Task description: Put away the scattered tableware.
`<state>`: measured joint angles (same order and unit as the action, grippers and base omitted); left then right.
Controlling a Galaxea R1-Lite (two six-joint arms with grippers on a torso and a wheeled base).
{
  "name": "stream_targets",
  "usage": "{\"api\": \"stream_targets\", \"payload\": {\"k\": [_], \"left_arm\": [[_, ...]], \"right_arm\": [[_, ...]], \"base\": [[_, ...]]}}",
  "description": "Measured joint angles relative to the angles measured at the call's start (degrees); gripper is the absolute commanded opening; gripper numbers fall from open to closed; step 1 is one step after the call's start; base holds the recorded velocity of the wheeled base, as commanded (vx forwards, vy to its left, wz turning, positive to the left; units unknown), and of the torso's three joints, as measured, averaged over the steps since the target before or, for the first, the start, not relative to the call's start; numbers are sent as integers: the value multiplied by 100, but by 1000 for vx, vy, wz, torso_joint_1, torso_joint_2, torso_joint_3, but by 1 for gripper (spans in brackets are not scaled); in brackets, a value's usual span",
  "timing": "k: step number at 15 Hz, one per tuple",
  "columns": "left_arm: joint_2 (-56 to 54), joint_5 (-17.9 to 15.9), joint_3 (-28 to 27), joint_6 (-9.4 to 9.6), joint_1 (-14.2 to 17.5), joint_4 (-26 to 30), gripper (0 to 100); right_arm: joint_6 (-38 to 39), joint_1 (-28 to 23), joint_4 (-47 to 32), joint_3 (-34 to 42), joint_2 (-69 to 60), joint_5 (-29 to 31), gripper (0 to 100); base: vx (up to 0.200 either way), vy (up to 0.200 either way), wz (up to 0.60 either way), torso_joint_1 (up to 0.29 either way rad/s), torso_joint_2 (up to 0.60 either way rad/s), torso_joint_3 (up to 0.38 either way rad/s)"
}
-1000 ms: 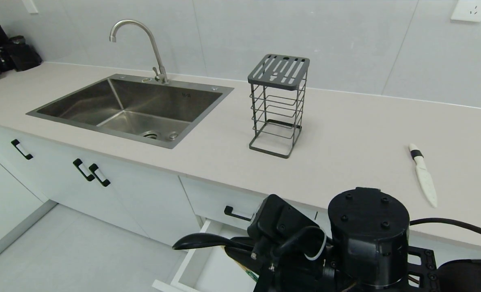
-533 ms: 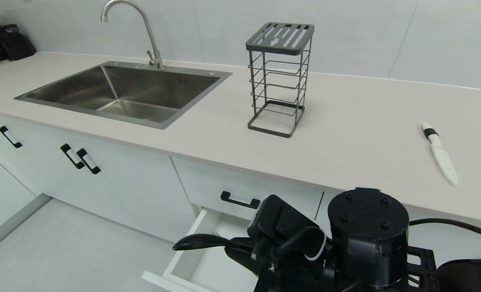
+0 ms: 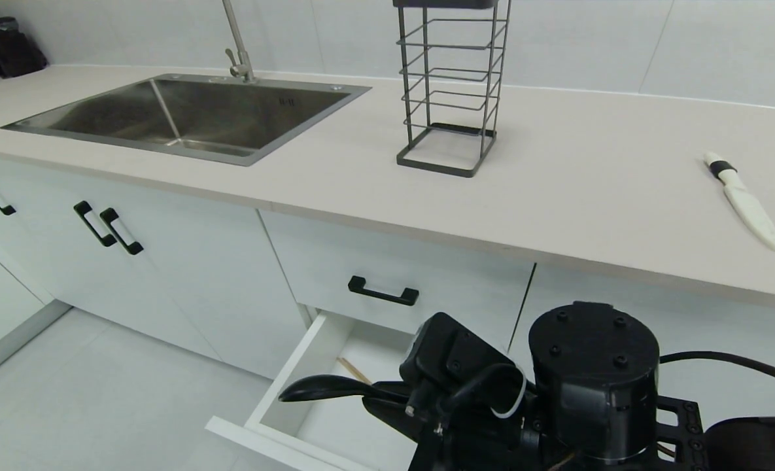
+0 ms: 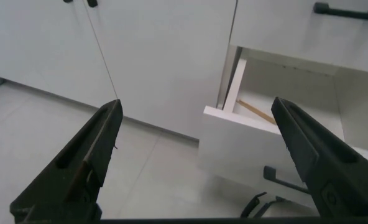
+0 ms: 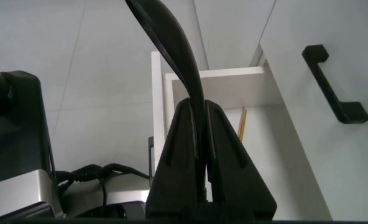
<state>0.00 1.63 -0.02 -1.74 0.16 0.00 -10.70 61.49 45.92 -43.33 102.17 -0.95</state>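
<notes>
**Placing the black spoon in the open drawer**

The tabletop (image 3: 590,183) carries the sink (image 3: 230,111), a wire rack (image 3: 452,131) and, well apart on the robot's right, a white knife (image 3: 743,203) lying flat. Below its edge, the open drawer (image 3: 309,366) stands pulled out beneath a shut upper drawer (image 3: 465,288). A thin wooden stick (image 3: 354,371), possibly a chopstick, lies on the open drawer's floor.

The right pincer (image 5: 199,124) is clamped narrow on the handle of a black spoon (image 3: 325,387), whose bowl hangs above the open drawer, near its side wall. The left pincer (image 4: 196,104) is spread wide and holds nothing.

We judge the step in hand to be setting the spoon into the drawer. To do it well:

1. We carry the bowl inward until the whole spoon is clear of the side wall and front panel.
2. We lower it close to the drawer floor before parting the jaws, so it does not drop or bounce.
3. We lay it beside the wooden stick, not across it.
4. We keep the left arm clear of the drawer.

The knife is not yet put away.
</notes>
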Motion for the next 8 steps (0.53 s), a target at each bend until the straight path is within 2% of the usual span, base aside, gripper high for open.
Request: {"api": "stream_targets", "payload": {"k": [5, 8], "left_arm": [[0, 0, 0, 0, 0, -7, 100], [0, 0, 2, 0, 0, 2, 100]], "right_arm": [[-7, -5, -62, -83, -35, -6, 0], [22, -55, -71, -88, -40, -68, 0]], "base": [[0, 0, 0, -248, 323, 125], [0, 0, 0, -64, 281, 92]]}}
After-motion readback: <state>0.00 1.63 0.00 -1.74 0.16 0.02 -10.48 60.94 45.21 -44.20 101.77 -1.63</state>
